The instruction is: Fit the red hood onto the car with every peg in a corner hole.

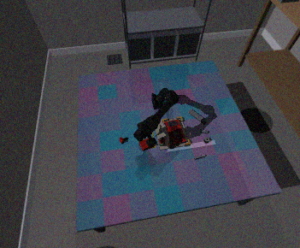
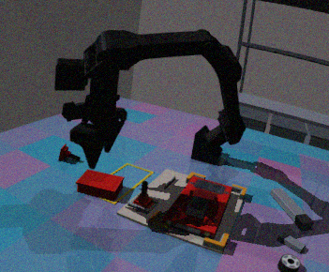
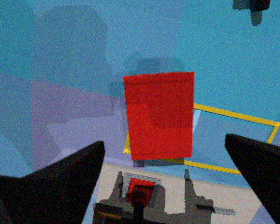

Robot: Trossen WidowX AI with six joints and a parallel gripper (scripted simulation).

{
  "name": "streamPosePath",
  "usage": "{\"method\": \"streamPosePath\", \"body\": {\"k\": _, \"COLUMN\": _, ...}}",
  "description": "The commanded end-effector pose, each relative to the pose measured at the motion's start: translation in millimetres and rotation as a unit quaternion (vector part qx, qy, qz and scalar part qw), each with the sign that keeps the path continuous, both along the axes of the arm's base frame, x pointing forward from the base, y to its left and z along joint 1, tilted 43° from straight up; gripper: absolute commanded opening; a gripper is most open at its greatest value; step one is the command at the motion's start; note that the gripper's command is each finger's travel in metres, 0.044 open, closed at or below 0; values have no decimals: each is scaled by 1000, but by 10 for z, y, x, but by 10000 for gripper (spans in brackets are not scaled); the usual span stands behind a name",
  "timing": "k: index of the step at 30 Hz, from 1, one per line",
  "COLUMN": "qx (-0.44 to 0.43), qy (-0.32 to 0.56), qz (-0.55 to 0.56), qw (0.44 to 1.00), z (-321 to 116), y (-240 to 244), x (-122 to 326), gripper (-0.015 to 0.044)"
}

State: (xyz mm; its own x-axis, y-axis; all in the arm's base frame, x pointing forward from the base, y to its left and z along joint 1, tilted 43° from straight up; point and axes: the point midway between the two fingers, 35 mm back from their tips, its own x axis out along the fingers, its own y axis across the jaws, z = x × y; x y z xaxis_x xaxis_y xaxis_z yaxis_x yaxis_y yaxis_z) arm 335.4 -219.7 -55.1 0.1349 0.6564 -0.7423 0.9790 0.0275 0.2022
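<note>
Dim grey room around a patchwork-topped table

A large table with a patchwork top of teal, blue, pink and mauve squares [image 1: 126,184] [image 2: 16,166] [image 3: 231,60] stands on a dull grey-brown floor [image 1: 57,141]. Plain dark grey walls [image 1: 83,26] [image 2: 180,19] meet the floor along a pale skirting board [image 1: 87,45]. Against the wall is a metal-framed shelf unit with a pale grey board [image 1: 166,20] [image 2: 288,110], dark compartments beneath it. A small dark slatted floor grille [image 1: 114,59] lies near its foot. Opposite the left-hand wall, a wooden shelving piece with light brown boards [image 1: 284,70] runs out of the top view. Light is low, and broad shadows cross the tabletop and floor.
</note>
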Motion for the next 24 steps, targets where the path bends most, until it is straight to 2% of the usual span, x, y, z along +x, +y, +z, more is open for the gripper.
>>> {"method": "streamPosePath", "body": {"k": 1, "qx": 0, "qy": 1, "qz": 2, "qw": 1000, "z": -33, "y": 23, "x": -7, "gripper": 440}}
{"method": "streamPosePath", "body": {"k": 24, "qx": 0, "qy": 0, "qz": 2, "qw": 1000, "z": -155, "y": 128, "x": 22, "gripper": 440}}
